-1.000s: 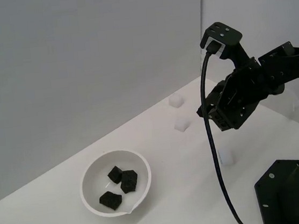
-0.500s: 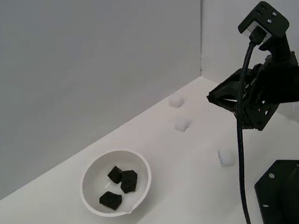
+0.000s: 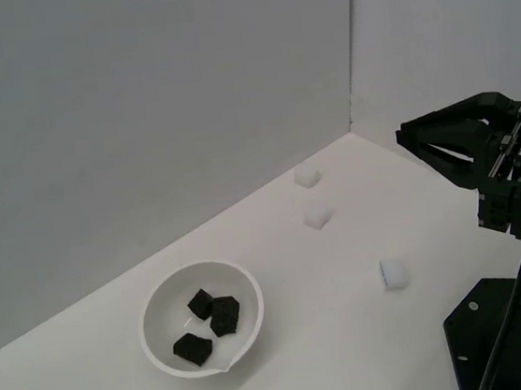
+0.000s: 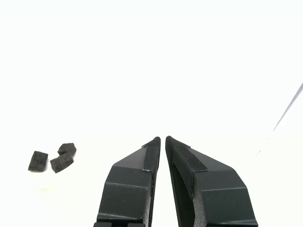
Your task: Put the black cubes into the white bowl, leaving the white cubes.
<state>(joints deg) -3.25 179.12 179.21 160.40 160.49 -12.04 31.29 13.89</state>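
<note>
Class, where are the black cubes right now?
In the exterior view, all three black cubes lie inside the white bowl, toward that view's lower left, well apart from the white cubes.

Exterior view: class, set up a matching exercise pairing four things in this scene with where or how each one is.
Things:
1. black cubes
2. white cubes
3. bowl
4. claw

States:
a. closed, holding nothing
b. inside the bowl
c. lying on the table, outside the bowl
d. standing on the table at the exterior view's left

Pairs: 1-b, 2-c, 3-d, 4-a
</note>
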